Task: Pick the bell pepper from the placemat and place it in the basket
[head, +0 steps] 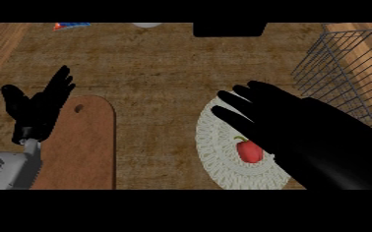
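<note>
Bell pepper point(249, 151) lies on placemat point(218, 152), partly hidden by right hand point(305, 128).

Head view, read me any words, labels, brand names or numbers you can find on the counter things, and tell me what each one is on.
No text can be read anywhere.
The blue and red item at the far edge: cut off by the frame; any print too small to make out.
The cutting board, placemat, bell pepper and wire basket: no lettering or labels.
The left hand and right hand: no markings.
</note>
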`<control>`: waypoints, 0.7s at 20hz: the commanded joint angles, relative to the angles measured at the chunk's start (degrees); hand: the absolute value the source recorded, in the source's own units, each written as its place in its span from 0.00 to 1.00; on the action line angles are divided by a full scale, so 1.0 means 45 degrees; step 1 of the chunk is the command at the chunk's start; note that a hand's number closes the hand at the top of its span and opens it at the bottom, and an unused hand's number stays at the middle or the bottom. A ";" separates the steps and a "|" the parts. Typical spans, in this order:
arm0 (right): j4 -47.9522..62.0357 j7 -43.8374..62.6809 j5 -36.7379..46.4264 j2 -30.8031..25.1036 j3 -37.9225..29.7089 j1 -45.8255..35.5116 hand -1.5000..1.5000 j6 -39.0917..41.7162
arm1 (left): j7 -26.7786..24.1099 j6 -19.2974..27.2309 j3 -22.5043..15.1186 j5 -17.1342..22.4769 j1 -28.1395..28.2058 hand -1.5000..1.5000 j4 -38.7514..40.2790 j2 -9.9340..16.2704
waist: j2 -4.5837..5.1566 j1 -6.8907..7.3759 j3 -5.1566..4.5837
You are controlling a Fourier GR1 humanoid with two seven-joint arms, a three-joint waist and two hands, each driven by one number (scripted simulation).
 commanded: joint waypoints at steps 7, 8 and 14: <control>-0.0785 0.0074 -0.5336 -0.1735 -0.4064 0.1819 0.00 0.2422 | 0.0616 -0.0006 0.0205 -0.0515 -0.0233 0.50 -0.0304 -0.0198 | 0.0076 -0.0040 0.0051; -0.1031 0.0658 -0.5207 -0.1100 -0.3624 0.1829 0.00 0.2038 | 0.0448 -0.0377 0.0582 -0.0352 -0.0402 0.50 -0.0084 -0.0118 | 0.0086 0.0033 0.0044; -0.1128 -0.3443 -0.2954 -0.0325 -0.6067 0.4751 0.00 0.2715 | 0.0073 -0.0602 0.0661 -0.0635 0.0065 0.50 -0.0113 -0.0457 | 0.0127 0.0089 0.0071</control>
